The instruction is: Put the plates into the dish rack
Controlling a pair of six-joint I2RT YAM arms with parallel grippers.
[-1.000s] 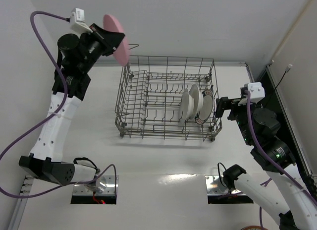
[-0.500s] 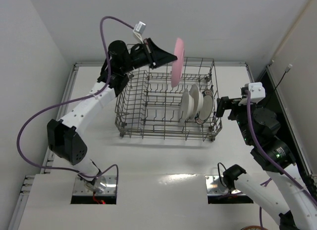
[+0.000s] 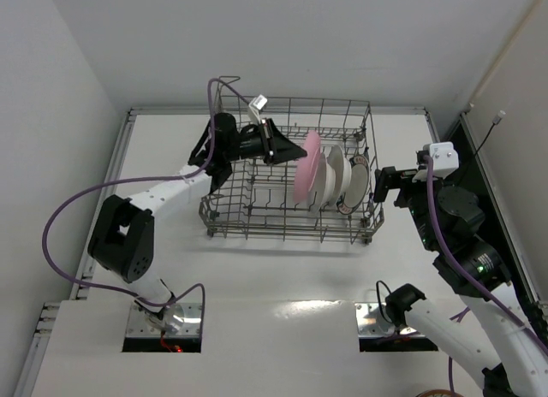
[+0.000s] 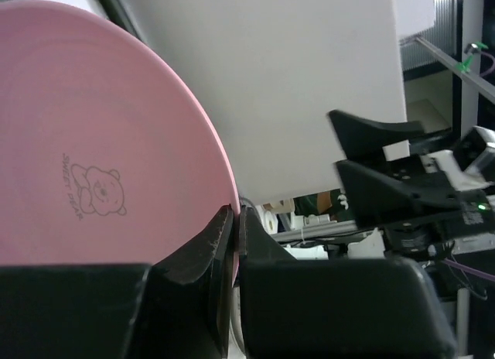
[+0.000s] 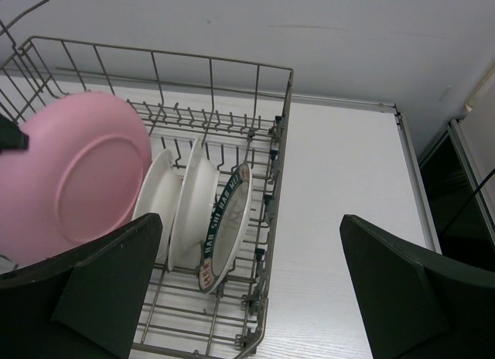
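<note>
The grey wire dish rack [image 3: 231, 170] stands mid-table. Two plain white plates [image 3: 324, 181] and a teal-rimmed plate [image 3: 355, 185] stand upright in its right part; they also show in the right wrist view, the white plates [image 5: 182, 200] and the teal-rimmed plate [image 5: 228, 223]. My left gripper [image 3: 287, 151] is shut on the rim of the pink plate [image 3: 305, 168] and holds it on edge inside the rack, just left of the white plates. The pink plate fills the left part of the left wrist view [image 4: 93, 165] and shows in the right wrist view [image 5: 73, 173]. My right gripper [image 3: 385, 187] is open and empty, right of the rack.
The rack's left half [image 3: 257, 192] holds only upright tines. White walls close the table at the back and left. A dark gap [image 3: 479, 157] runs along the table's right edge. Bare white tabletop [image 5: 340, 220] lies right of the rack.
My left arm has swung the pink plate from high at the back left, over the rack's rim, and down into the rack beside the white plates. The right arm has not moved.
</note>
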